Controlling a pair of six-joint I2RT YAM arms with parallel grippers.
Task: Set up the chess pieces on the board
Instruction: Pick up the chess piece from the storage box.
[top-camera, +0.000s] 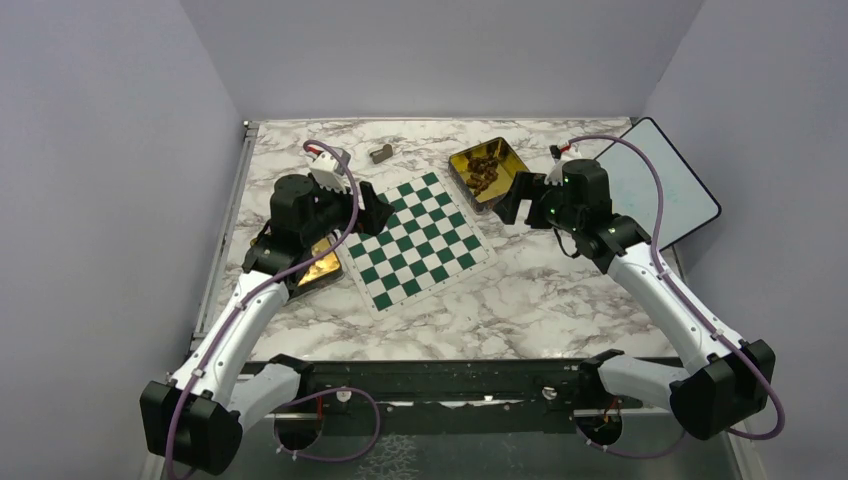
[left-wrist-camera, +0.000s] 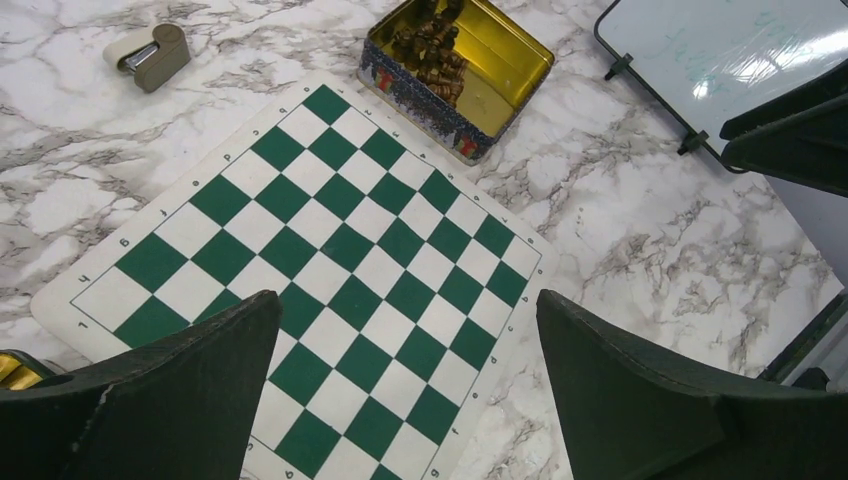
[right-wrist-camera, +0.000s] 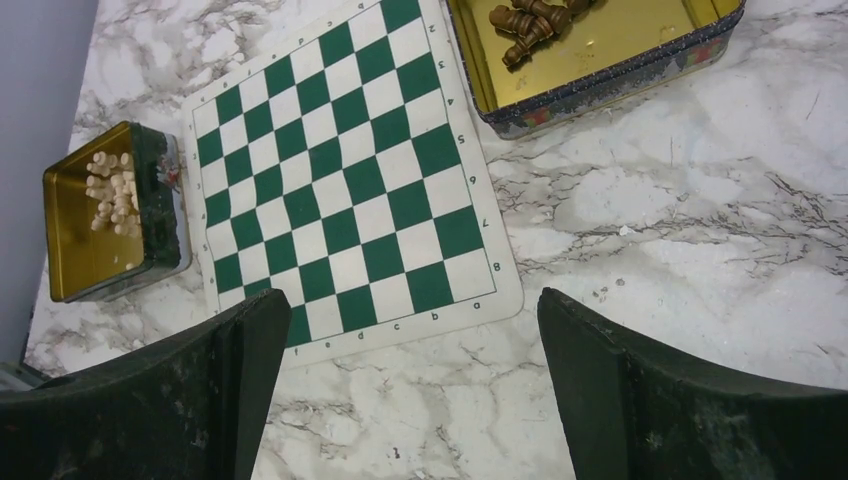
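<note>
We see the board flat on the table. The dark pieces lie heaped in a gold tin, just beside the board's far right corner. The left gripper hangs over the board and the right gripper is near that tin. Both have their jaws wide apart.

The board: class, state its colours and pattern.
Dark green and white chequers inside a white border. The board shows best in the right wrist view.

The board lies between a pale-piece tin and brown-piece tin.
</note>
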